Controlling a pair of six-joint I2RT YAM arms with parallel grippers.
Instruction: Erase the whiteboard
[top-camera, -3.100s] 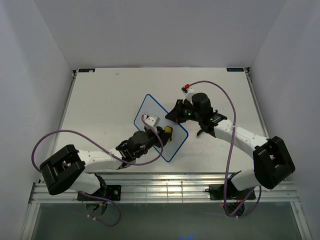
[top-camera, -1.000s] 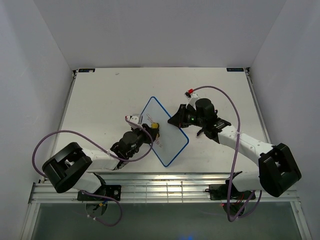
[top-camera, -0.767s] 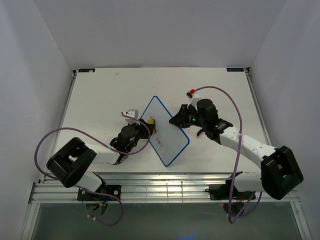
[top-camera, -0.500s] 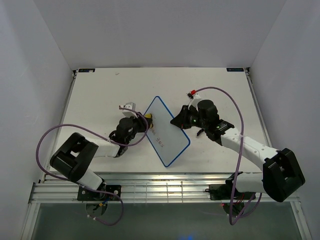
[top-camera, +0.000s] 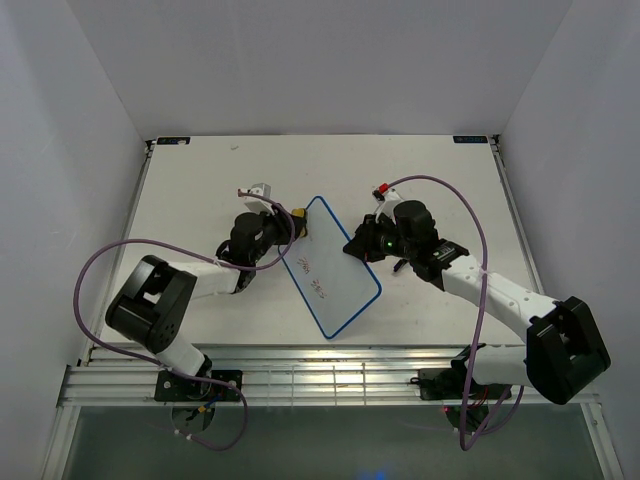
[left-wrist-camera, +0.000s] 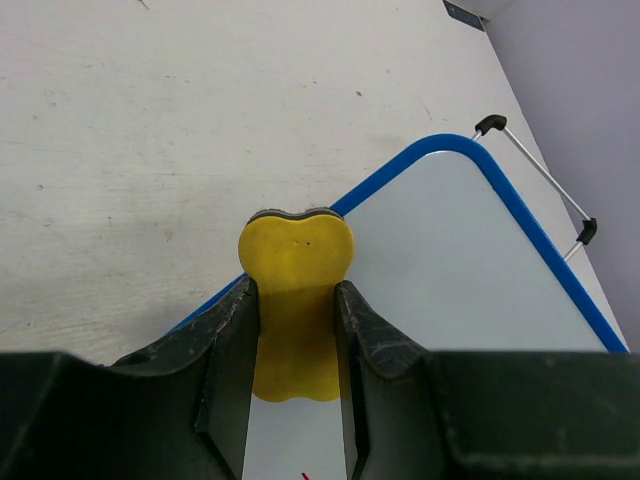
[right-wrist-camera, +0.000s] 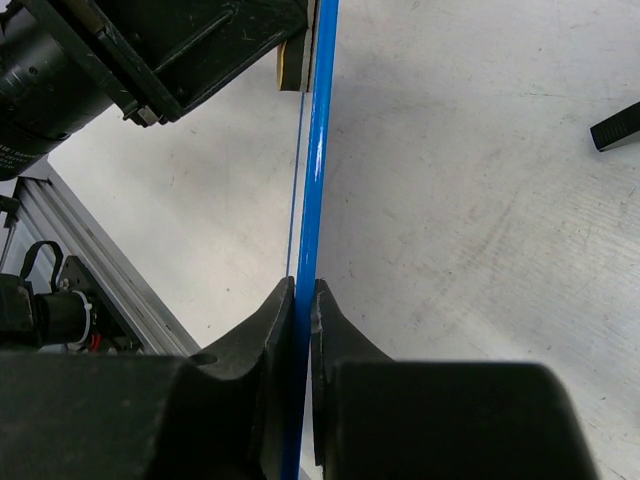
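Midway across the white bench (top-camera: 200, 180), between two robot arms, the whiteboard (top-camera: 335, 275) sits propped at a tilt, its thin blue frame with rounded corners running from the far centre down toward the near edge. The right end effector (right-wrist-camera: 302, 290) has its two dark fingers pinched tight on the blue frame along the board's right-hand edge; from the right wrist camera the board is seen edge-on as a narrow blue line rising between them. The left end effector (left-wrist-camera: 296, 295) reaches in from the other side with its fingers closed snugly around the waist of a yellow peanut-shaped eraser (left-wrist-camera: 295, 290). The eraser rests against the board at its far left edge, near a rounded corner, with its rounded tip overlapping the blue frame and poking out over the bench. Faint red scribbles (top-camera: 312, 280) show on the white surface nearer the middle of the board, apart from the eraser. Two small black feet (left-wrist-camera: 587, 230) on a thin wire stand are visible just beyond the board's far long edge in the left wrist view. A purple cable (top-camera: 440, 185) loops above the right arm, and another trails from the left arm near its base.
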